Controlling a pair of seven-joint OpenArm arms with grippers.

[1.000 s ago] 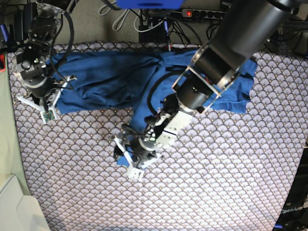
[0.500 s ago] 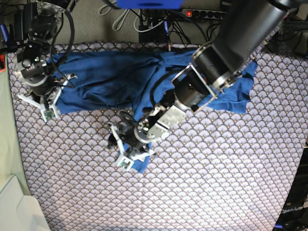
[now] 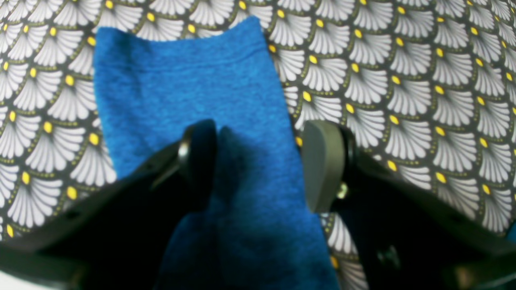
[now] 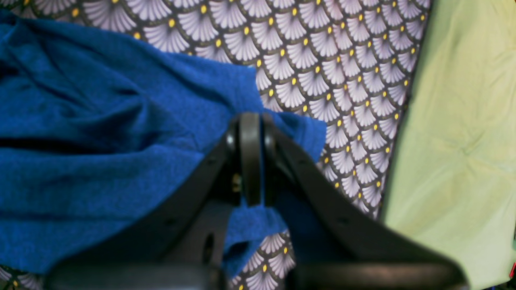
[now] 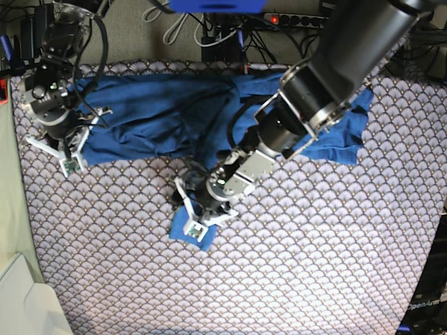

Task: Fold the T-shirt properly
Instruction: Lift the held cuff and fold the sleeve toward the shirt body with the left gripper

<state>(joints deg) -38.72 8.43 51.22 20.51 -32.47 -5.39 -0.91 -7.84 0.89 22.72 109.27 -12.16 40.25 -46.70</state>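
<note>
The blue T-shirt [image 5: 154,115] lies rumpled across the far half of the table. One long sleeve [image 5: 190,234] runs toward the front, and its cuff [image 3: 181,80] lies flat on the patterned cloth. My left gripper [image 3: 260,161] [image 5: 198,211] hangs low over that sleeve. It is open, with one finger [image 3: 199,153] over the fabric and the other pad [image 3: 322,165] just past the sleeve's edge. My right gripper [image 4: 250,157] [image 5: 70,158] is shut and empty, well above the T-shirt's edge [image 4: 121,141] at the left side of the table.
A scallop-patterned tablecloth [image 5: 314,265] covers the table. A pale green cloth [image 4: 463,121] borders its left edge, with a white object [image 5: 21,300] at the front left. A power strip and cables [image 5: 293,19] lie behind the table.
My left gripper has drawn back along the sleeve toward the shirt's body, uncovering the cuff, which now lies flat on the cloth. The right arm has barely moved.
</note>
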